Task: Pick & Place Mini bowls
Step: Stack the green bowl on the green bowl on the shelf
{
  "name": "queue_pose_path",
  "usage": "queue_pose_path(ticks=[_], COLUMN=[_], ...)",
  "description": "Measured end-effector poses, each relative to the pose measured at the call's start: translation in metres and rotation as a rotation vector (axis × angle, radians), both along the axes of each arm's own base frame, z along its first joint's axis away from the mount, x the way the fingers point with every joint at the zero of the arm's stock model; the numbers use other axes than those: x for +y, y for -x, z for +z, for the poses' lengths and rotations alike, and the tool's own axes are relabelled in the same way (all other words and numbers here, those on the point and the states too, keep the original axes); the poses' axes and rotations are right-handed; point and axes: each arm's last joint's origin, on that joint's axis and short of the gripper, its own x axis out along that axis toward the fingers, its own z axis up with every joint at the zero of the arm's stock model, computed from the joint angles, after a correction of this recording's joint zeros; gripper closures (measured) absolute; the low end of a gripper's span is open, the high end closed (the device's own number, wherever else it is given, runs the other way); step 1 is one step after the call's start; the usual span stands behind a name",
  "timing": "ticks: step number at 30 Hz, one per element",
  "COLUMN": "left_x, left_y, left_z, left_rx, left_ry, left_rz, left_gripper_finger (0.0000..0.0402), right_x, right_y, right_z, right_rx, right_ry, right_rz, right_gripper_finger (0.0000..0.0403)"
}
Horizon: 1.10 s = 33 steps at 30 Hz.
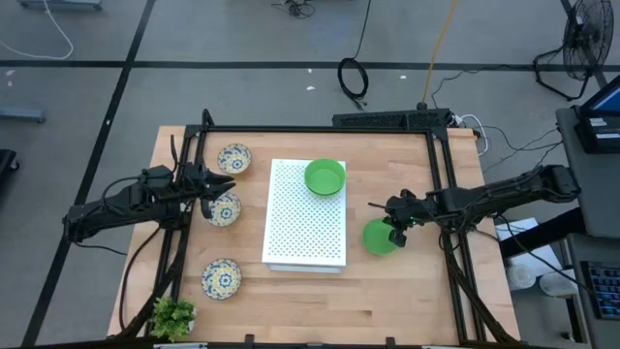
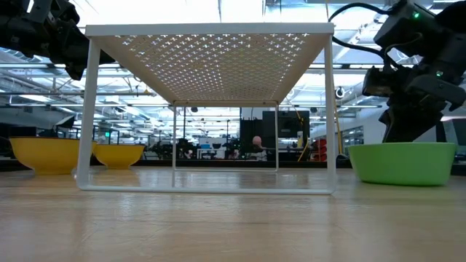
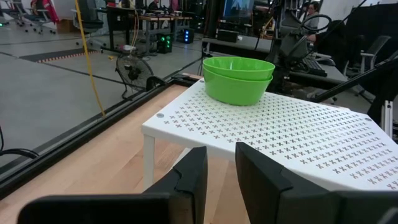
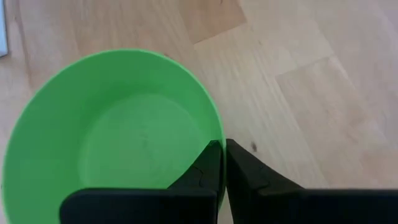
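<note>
A plain green mini bowl (image 1: 378,238) stands on the table right of the white perforated board (image 1: 306,225), and my right gripper (image 1: 396,233) is shut on its rim. Two more green bowls (image 1: 325,176) sit stacked on the board's far part (image 3: 239,79). Three cream patterned bowls (image 1: 233,158) (image 1: 224,209) (image 1: 221,278) rest on the table left of the board. My left gripper (image 1: 223,189) hovers between the two farther patterned bowls with a narrow gap between its fingers (image 3: 221,163), pointing toward the board and touching nothing. My right gripper (image 4: 222,146) pinches the green bowl's rim (image 4: 219,134) on the side toward the table's right edge. One finger (image 4: 208,163) is inside the bowl and the other (image 4: 244,167) outside, coming from above and pointing down. The bowl stands upright with its base on the table (image 2: 403,164).
The board stands on thin white legs (image 2: 86,116) as a raised shelf over the table's middle. A small leafy plant (image 1: 172,316) sits at the near left corner. A black frame rail (image 1: 320,129) borders the far edge. Bare wood lies near the front edge (image 1: 387,310).
</note>
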Motion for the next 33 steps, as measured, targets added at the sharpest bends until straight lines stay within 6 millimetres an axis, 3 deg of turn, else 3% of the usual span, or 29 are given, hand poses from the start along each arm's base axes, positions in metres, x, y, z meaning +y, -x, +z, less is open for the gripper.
queue_pose_path(ticks=[22, 33], left_x=[0.0000, 0.0000], left_y=[0.0000, 0.0000], left_z=[0.0000, 0.0000], left_rx=[0.000, 0.000], left_ry=[0.000, 0.000], left_rz=[0.000, 0.000], left_gripper_finger=[0.0314, 0.0314], right_x=[0.0000, -0.0033], right_y=[-0.0002, 0.0045], right_z=[-0.0067, 0.0001], right_rx=[-0.045, -0.078], right_ry=[0.020, 0.146], right_rz=[0.035, 0.042], right_gripper_finger=[0.0399, 0.0398])
